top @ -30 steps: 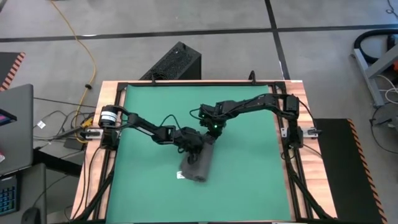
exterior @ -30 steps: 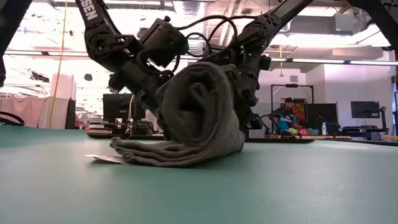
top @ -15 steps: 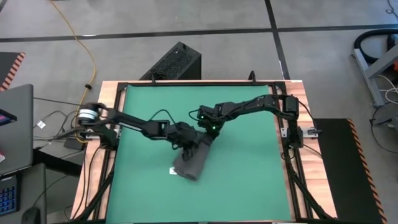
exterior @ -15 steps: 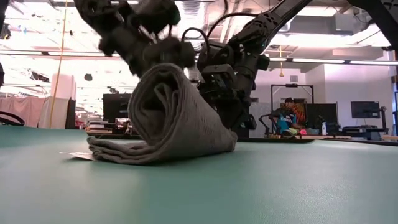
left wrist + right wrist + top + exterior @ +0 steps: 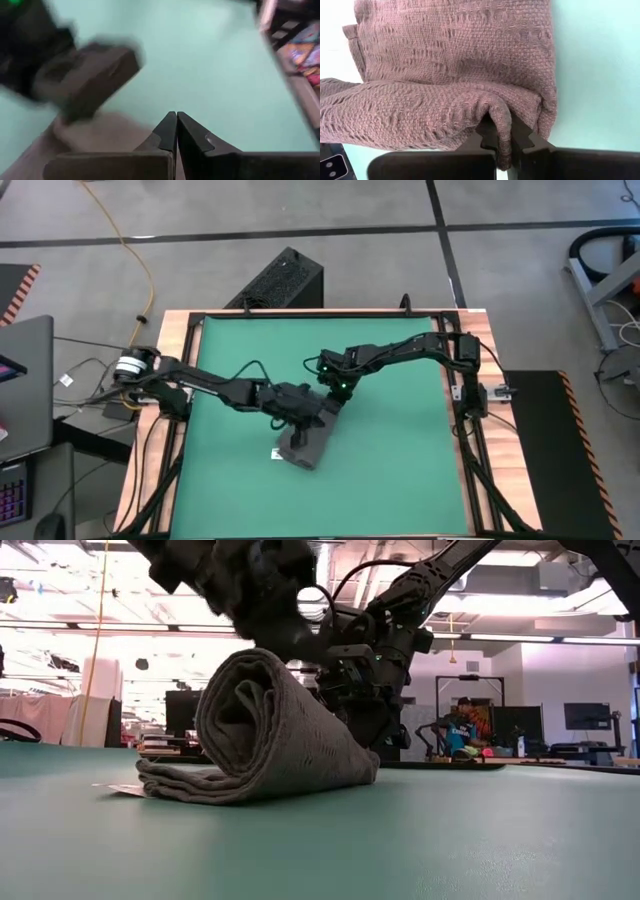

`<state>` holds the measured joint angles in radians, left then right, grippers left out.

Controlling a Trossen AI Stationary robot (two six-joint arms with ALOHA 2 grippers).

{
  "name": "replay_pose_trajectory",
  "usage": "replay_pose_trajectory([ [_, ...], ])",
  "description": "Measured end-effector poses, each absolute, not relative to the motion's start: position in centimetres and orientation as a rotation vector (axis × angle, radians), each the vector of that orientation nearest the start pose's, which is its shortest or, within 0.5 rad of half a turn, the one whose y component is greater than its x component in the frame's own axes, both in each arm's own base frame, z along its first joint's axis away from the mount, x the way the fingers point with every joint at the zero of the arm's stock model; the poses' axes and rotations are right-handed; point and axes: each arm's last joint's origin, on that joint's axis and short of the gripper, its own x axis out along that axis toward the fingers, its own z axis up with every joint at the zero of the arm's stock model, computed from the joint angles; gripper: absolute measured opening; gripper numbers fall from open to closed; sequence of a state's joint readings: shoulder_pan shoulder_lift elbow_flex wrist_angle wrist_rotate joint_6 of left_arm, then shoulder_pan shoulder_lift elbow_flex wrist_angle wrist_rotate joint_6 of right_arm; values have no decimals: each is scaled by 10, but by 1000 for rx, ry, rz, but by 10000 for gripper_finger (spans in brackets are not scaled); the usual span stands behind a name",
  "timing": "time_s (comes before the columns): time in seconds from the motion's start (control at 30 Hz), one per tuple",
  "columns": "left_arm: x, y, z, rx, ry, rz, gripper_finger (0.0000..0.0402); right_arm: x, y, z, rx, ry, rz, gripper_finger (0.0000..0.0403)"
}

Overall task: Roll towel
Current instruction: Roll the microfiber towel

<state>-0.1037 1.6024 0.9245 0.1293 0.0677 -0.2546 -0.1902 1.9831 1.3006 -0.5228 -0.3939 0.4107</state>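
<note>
A: Grey, loosely woven towel [image 5: 262, 735] lying near the middle of the green mat [image 5: 400, 470], mostly rolled into a fat coil, with a few flat layers sticking out underneath toward the white tag [image 5: 118, 787].

B: And the grippers?

A: Right gripper [image 5: 504, 145] at the far end of the roll, fingers pinched together on a fold of the cloth. Left gripper [image 5: 176, 131] over the top of the roll, fingers pressed together with nothing between them.

B: Touching the cloth?

A: Hard to say from here; blurred in the low view, just above or against the top of the coil.

B: How best to finish the roll, then?

A: Probably by keeping the pinched end low and steady as an anchor while pushing the coil over the flat layers toward the tag. Even pressure along the top, likely, since the weave looks soft and slack and could spring open or skew into a cone. Worth watching the near end, already wider than the far one.

B: Any boxes, bins, trays?

A: None on the table; only mat, towel and two arms
</note>
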Motion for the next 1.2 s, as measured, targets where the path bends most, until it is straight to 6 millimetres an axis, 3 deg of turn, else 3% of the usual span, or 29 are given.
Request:
replay_pose_trajectory([
  [0.3,335,-58,210,-151,569,-112,0,383,-62,149,709,1186,-62,22],
  [0.6,340,-67,182,-107,661,-113,0,383,-62,149,713,1187,-68,22],
  [1.0,321,-86,156,-143,817,-41,0,383,-62,149,714,1190,-69,23],
  [1.2,316,-98,155,-112,833,-53,0,387,-63,153,617,1126,18,69],
])
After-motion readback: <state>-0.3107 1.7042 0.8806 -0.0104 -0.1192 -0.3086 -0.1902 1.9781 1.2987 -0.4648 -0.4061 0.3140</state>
